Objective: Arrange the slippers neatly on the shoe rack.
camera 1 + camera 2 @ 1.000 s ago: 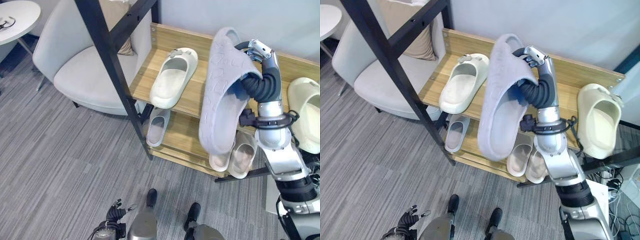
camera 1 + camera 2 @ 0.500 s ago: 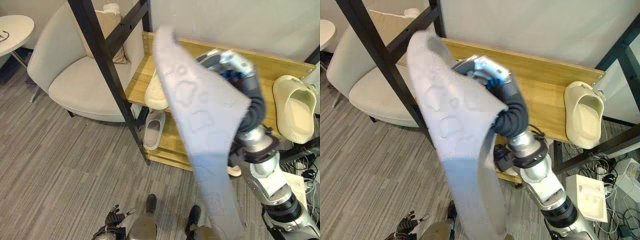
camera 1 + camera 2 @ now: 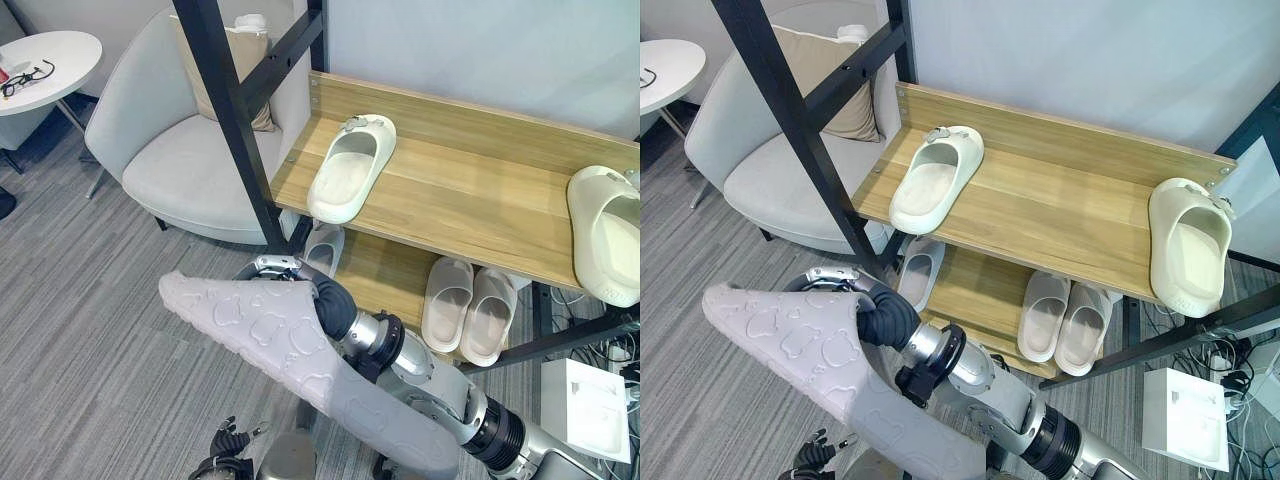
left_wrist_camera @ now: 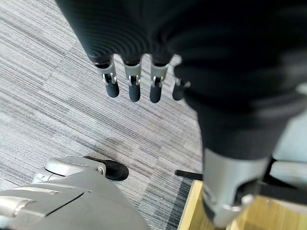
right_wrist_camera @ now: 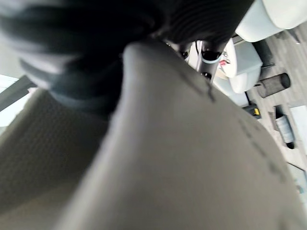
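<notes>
A large grey slipper (image 3: pixel 300 360) with a cloud-patterned upper is held high over the carpet in front of the shoe rack (image 3: pixel 470 200). My right hand (image 3: pixel 885 318) is shut on its edge, and the fingers are partly in view. On the top shelf a cream slipper (image 3: pixel 350 168) lies at the left and another cream slipper (image 3: pixel 608 235) at the right end. The lower shelf holds a beige pair (image 3: pixel 470 310) and a pale single slipper (image 3: pixel 322 250). My left hand (image 4: pixel 134 86) hangs low over the carpet with fingers relaxed and holds nothing.
A black slanted frame post (image 3: pixel 235 130) crosses in front of the rack's left end. A grey armchair (image 3: pixel 170 150) with a cushion (image 3: pixel 245 70) stands to the left, beside a round white table (image 3: pixel 50 60). A white box (image 3: pixel 590 405) and cables lie at the right.
My right hand has swung the grey slipper down and left, from over the shelf to in front of the rack. The view has shifted too.
</notes>
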